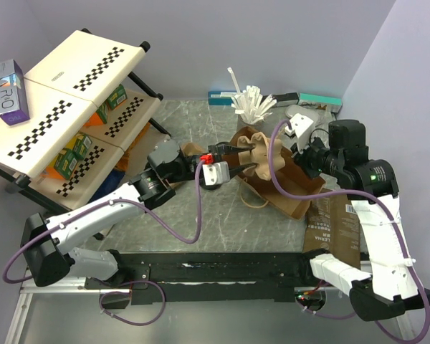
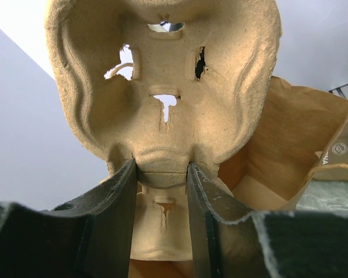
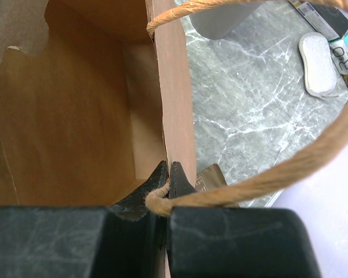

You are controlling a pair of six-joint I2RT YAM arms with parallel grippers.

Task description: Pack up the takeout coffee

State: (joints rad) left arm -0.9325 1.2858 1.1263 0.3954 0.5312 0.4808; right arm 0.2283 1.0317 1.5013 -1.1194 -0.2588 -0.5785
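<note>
takeout coffee: white cup and black lid are not made out in any view; its place cannot be told.
pulp cup carrier (image 2: 162, 87): held on edge at the mouth of the paper bag (image 1: 295, 192), underside turned to the left wrist camera. Cut-outs are seen through to the light background. What sits in its wells cannot be told.
left gripper (image 2: 161, 169): clamped on a pulp ridge at the carrier's narrow middle, one finger on each side, both touching.
paper bag: mouth held open. Bare brown walls are shown inside by the right wrist view; the bottom is not seen.
right gripper (image 3: 167, 174): fingertips pressed together on the bag's rim, with the twine handle (image 3: 290, 165) looped across them.
stick cup (image 1: 252, 104): white sticks fanned out of it, set behind the bag, apart from it.
flat brown bag (image 1: 332, 231): laid flat on the marble table (image 1: 193, 123), just right of the paper bag.
rack (image 1: 79, 93): checker-edged shelves with green cartons, well left of the bag.
top view only: both arms, rack, stick cup.
right wrist only: white pad (image 3: 318, 63) beyond the bag, base of a grey vessel (image 3: 217, 17); which cup that is cannot be told.
left wrist only: carrier underside and the grip on it.
</note>
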